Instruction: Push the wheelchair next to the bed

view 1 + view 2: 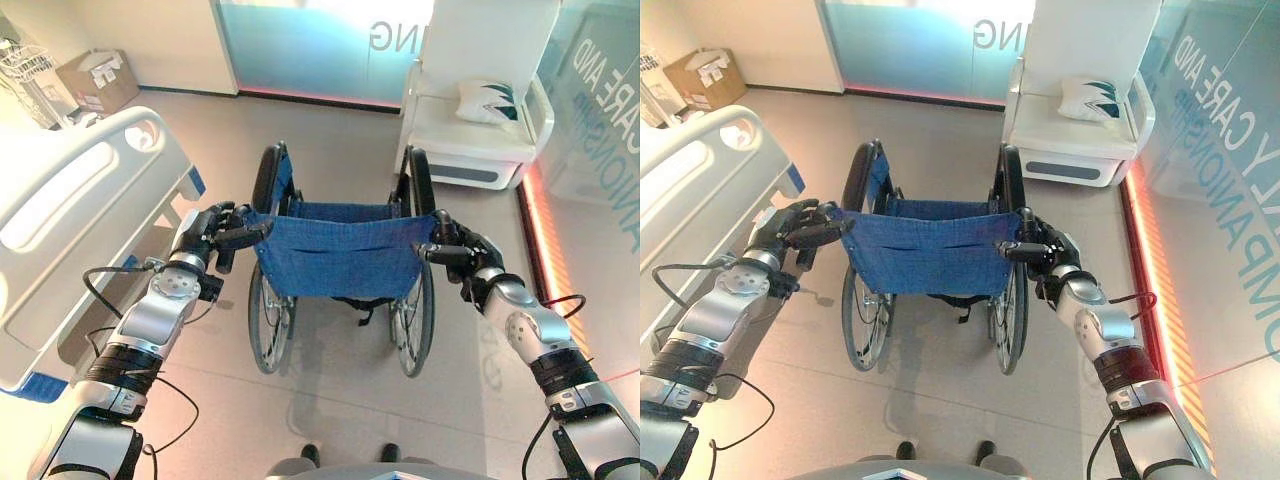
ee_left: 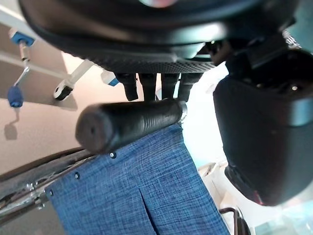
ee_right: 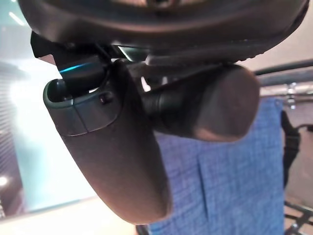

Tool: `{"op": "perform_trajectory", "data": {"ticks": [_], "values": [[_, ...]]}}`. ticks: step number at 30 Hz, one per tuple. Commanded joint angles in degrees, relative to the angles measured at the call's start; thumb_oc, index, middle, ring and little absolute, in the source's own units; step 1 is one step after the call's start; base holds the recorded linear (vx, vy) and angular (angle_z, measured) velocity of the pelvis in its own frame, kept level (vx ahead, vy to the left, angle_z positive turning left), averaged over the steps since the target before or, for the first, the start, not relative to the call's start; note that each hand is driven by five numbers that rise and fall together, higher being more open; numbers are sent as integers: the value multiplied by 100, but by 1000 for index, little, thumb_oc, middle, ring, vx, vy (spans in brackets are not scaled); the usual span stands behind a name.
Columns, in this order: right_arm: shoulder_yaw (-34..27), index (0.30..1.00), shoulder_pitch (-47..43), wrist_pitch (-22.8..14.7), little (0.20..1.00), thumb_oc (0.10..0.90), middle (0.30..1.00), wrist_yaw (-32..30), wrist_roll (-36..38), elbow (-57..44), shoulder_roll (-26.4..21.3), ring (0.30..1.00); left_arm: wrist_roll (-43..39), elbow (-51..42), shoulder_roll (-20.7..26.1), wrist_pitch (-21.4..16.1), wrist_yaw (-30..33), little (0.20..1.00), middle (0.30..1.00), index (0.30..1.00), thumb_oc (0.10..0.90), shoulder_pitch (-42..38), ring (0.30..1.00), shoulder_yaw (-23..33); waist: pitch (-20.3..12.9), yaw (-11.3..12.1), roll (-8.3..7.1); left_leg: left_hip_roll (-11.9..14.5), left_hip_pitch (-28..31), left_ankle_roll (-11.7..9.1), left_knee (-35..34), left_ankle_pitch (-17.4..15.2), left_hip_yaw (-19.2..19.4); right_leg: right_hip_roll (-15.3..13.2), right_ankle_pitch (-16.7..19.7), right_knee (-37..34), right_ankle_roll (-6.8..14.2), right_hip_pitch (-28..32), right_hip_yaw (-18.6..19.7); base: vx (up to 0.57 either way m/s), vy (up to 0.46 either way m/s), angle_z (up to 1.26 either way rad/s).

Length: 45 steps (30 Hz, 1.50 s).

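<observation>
Wheelchair point(image 1: 340, 270) stands on the pale floor point(image 1: 330, 400) directly ahead of the robot, its back turned toward the camera, with the blue fabric backrest point(image 1: 345, 248) stretched between the two rear push handles. The left hand point(image 1: 212, 232) is open around the left push handle point(image 2: 129, 122); in the left wrist view the fingers point(image 2: 146, 85) extend behind the black rubber grip, with the blue cloth just below it. The right hand point(image 1: 462, 255) is at the right push handle point(image 3: 205, 105), and the right wrist view shows the thumb point(image 3: 115, 147) lying across the grip close to its rounded end, though the fingers on the far side of the grip are mostly hidden there, so whether they wrap it, and how tightly, is hard to judge.

Below the backrest the two large spoked wheels point(image 1: 268, 315) rest on the floor, one on each side, and the dark armrests point(image 1: 268, 175) rise past the backrest on the far side.

To the robot's left is the bed point(image 1: 70, 210), white with a moulded side rail and blue corner pieces; its near corner lies just beside the left hand, and the wheelchair sits near the bed's foot end but apart from it.

Farther off, beyond the wheelchair and to the right, a white armchair point(image 1: 480, 130) carries a patterned cushion point(image 1: 490, 100). A cardboard box point(image 1: 95, 80) sits on the floor at the far left, and frosted glass panels point(image 1: 320, 45) close the far side of the room.
</observation>
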Motion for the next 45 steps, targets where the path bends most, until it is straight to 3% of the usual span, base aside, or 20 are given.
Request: {"op": "perform_trajectory", "data": {"ticks": [1, 19, 28, 37, 45], "values": [[-297, 900, 72, -137, 900, 800, 900, 176, -70, -427, -551, 900, 301, -345, 533, -534, 43, 900, 900, 900, 800, -304, 900, 469, -377, -166, -37, -411, -19, 17, 21, -394, 395, 0, -227, 180, 255, 92, 71, 0, 0, 0], [-660, 900, 717, -196, 900, 800, 900, 325, -308, -1402, -665, 900, 379, -174, 369, -411, 190, 900, 900, 900, 800, 124, 900, 749, -385, -396, -34, -398, -30, 51, 21, -408, 601, 23, -173, 193, 314, -44, 295, 2, 9, -5], [-524, 900, 671, -579, 900, 800, 900, 715, -445, -1635, -616, 900, 154, -10, 164, -373, 240, 900, 900, 900, 800, 185, 900, 693, -376, -377, -32, -407, -29, 65, 21, -407, 618, 29, -178, 201, 315, -50, 290, 5, 0, -5], [-329, 900, 600, -562, 900, 800, 900, 763, -542, -1731, -517, 900, -92, 31, -75, -250, 234, 900, 900, 900, 800, 397, 900, 641, -365, -313, -30, -415, -34, 63, 21, -397, 579, 39, -177, 165, 304, -31, 242, 0, 0, 0], [-43, 900, 245, -591, 900, 800, 900, 510, -555, -1437, -434, 900, -205, 251, -160, -118, 371, 900, 900, 900, 800, 97, 900, 381, -356, -287, -32, -409, -36, 40, 21, -375, 559, 53, -164, 138, 290, -4, 212, 0, 0, 0]]}}
